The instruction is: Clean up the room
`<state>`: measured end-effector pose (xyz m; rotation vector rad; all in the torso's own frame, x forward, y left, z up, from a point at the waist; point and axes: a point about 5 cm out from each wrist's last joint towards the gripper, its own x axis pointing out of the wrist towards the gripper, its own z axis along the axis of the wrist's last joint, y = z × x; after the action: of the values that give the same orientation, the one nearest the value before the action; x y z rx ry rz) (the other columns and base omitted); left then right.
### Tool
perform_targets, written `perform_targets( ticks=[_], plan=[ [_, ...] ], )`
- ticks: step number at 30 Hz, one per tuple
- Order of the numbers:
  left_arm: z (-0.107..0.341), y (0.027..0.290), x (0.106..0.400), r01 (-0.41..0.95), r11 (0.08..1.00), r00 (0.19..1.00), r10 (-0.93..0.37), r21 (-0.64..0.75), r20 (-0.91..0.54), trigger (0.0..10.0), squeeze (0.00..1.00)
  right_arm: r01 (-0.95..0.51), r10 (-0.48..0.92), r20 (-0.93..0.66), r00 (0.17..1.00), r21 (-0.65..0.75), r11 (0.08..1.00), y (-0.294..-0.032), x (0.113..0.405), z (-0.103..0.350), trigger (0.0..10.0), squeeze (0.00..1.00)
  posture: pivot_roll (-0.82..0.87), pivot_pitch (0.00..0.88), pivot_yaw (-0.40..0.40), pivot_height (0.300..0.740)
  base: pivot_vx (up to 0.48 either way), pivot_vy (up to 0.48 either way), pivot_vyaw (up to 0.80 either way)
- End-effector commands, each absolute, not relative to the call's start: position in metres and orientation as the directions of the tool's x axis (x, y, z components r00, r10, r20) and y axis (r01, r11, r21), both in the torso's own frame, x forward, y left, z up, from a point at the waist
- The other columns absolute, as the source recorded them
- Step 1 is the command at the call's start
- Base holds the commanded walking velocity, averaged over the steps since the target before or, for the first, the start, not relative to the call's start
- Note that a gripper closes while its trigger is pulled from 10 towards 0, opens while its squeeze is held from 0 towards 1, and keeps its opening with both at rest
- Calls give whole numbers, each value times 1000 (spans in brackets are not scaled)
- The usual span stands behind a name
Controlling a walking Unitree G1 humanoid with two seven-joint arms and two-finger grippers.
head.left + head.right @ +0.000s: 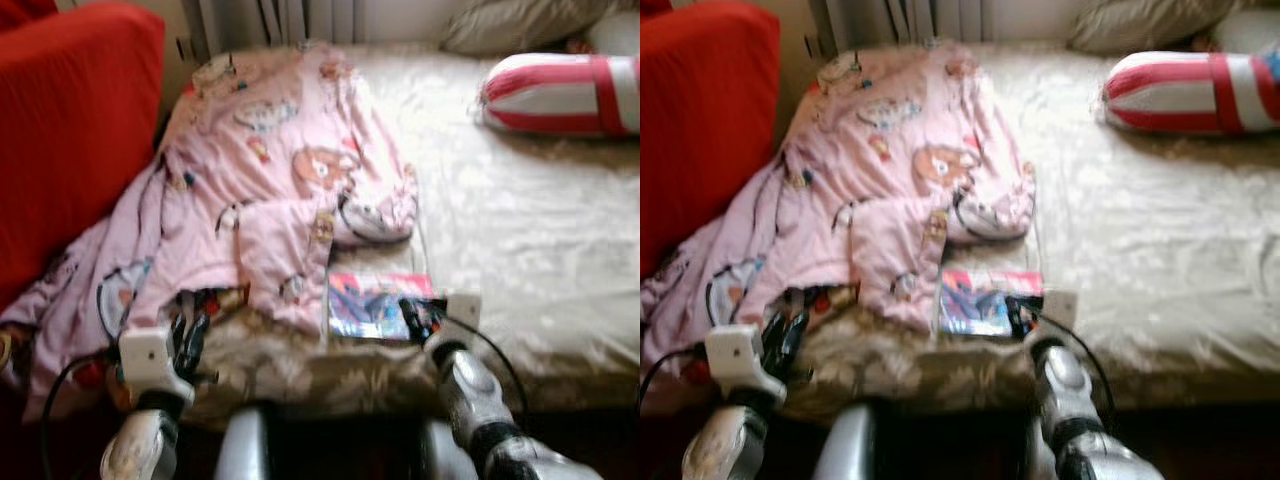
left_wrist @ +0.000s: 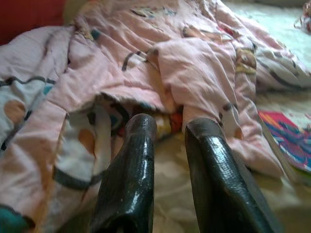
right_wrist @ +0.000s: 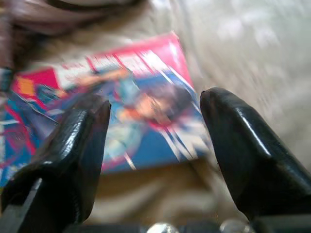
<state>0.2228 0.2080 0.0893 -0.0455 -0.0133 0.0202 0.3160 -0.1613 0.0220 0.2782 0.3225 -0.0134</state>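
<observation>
A pink cartoon-print quilt (image 1: pixel 270 180) lies crumpled over the left half of the bed, one corner hanging off the front left. A colourful red-and-blue book (image 1: pixel 372 305) lies flat near the bed's front edge, just right of the quilt. My right gripper (image 1: pixel 418 318) hovers at the book's right end, open, with the cover (image 3: pixel 146 111) between its spread fingers. My left gripper (image 1: pixel 188 345) is at the front edge by the quilt's hanging fold (image 2: pixel 97 145), fingers open a little with nothing between them.
The bed's beige patterned sheet (image 1: pixel 530 240) is bare on the right. A red-and-white striped bolster (image 1: pixel 565 93) and a grey pillow (image 1: pixel 520 22) lie at the far right. A red armchair (image 1: pixel 70 130) stands close on the left.
</observation>
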Motion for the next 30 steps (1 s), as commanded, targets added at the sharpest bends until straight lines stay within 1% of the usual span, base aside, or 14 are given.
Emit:
perform_targets(
  ticks=[1,7,13,17,22,30],
  plan=[
    [92,209,219,-13,999,1000,13,-29,7,10000,0,116,-6,-337,941,305,945,-165,317,22,10000,0,218,170,28,552,0,0,0],
    [92,210,211,-9,1000,1000,9,-23,-10,10000,0,174,-46,-364,930,327,929,-175,317,20,10000,0,230,194,37,552,0,0,0],
    [95,213,203,-12,1000,1000,12,-13,-24,10000,0,185,-48,-358,933,359,915,-178,318,22,10000,0,246,220,49,552,0,0,0],
    [96,214,200,-15,1000,999,15,-8,-34,10000,0,167,-27,-346,938,384,908,-175,320,24,10000,0,256,225,53,552,0,0,0],
    [97,215,197,-20,1000,999,20,-6,-40,10000,0,125,-3,-280,960,418,900,-171,327,34,10000,0,257,231,55,552,0,0,0],
    [96,214,197,-19,1000,999,19,-8,-47,10000,0,105,-10,-226,974,409,906,-173,331,42,10000,0,255,233,55,552,0,0,0]
  ],
)
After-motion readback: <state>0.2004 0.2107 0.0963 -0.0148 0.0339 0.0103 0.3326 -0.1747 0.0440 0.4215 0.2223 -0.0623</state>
